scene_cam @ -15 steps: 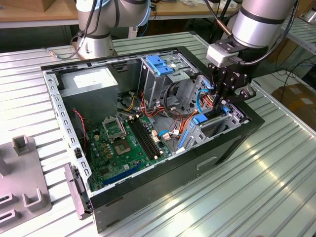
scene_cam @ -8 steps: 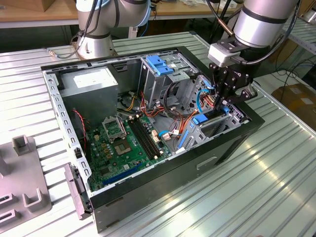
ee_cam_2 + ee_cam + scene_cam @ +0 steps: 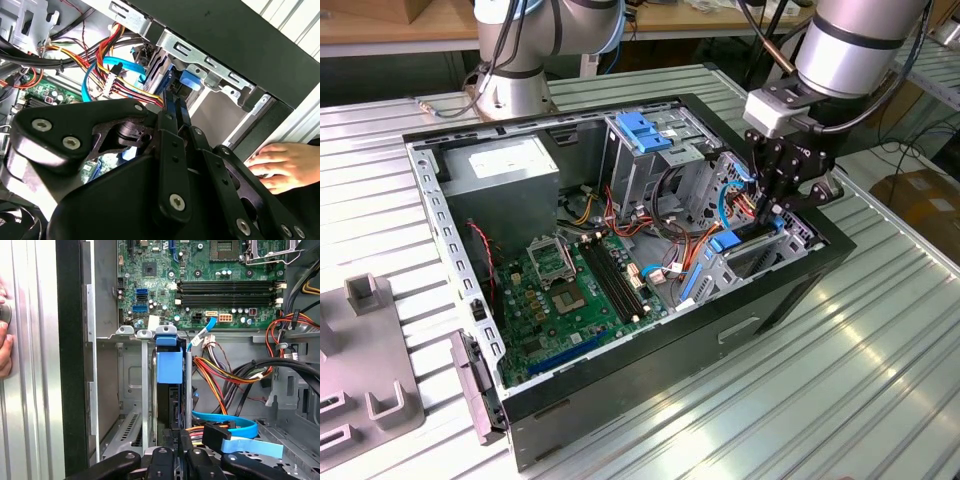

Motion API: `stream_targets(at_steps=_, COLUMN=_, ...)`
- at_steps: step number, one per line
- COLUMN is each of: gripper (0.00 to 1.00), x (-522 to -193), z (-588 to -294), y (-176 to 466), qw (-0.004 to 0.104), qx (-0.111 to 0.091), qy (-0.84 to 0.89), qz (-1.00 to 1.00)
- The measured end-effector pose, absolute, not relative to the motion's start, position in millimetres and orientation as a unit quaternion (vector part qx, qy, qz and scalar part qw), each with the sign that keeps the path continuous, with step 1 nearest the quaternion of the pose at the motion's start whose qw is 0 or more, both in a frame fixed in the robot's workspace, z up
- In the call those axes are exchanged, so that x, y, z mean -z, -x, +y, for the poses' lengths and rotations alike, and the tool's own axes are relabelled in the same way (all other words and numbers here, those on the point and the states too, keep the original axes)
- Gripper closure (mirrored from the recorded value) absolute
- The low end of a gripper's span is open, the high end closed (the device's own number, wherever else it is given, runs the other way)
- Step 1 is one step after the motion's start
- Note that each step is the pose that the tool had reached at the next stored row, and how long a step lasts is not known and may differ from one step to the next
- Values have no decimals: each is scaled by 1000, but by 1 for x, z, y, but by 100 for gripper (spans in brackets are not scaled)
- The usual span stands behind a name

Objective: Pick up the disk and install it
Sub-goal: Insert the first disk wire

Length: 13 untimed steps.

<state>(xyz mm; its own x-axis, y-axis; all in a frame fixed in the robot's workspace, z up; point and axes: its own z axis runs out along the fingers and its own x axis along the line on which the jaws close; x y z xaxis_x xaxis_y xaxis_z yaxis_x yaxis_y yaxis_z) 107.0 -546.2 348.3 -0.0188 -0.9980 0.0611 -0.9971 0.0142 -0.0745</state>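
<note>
The disk (image 3: 169, 395) stands on edge in a slot of the metal drive bay (image 3: 145, 390), at the exterior view's right end of the open computer case (image 3: 790, 290). Its bright blue carrier (image 3: 169, 365) caps the end nearest the motherboard; that blue part (image 3: 191, 80) also sits among the bay's metal tabs in the second wrist view. My gripper (image 3: 772, 212) hangs just above the bay. Its two black fingers (image 3: 176, 440) lie close together, shut, with their tips at the disk's near end. The contact itself is hidden.
A person's hand (image 3: 285, 165) is over the ribbed table some way off from the case wall by the bay. Bundled coloured wires (image 3: 225, 375) and flat blue cables (image 3: 225, 421) crowd the space next to the slot. The motherboard (image 3: 570, 290) covers part of the case floor. Grey fixtures (image 3: 370, 400) sit at the exterior view's left.
</note>
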Motion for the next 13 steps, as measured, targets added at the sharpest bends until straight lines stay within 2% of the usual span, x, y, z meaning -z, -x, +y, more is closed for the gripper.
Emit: stream_targets(at_steps=13, gripper=83, x=-344, z=-544, y=-108, qw=4, qx=48, qy=703, qz=710)
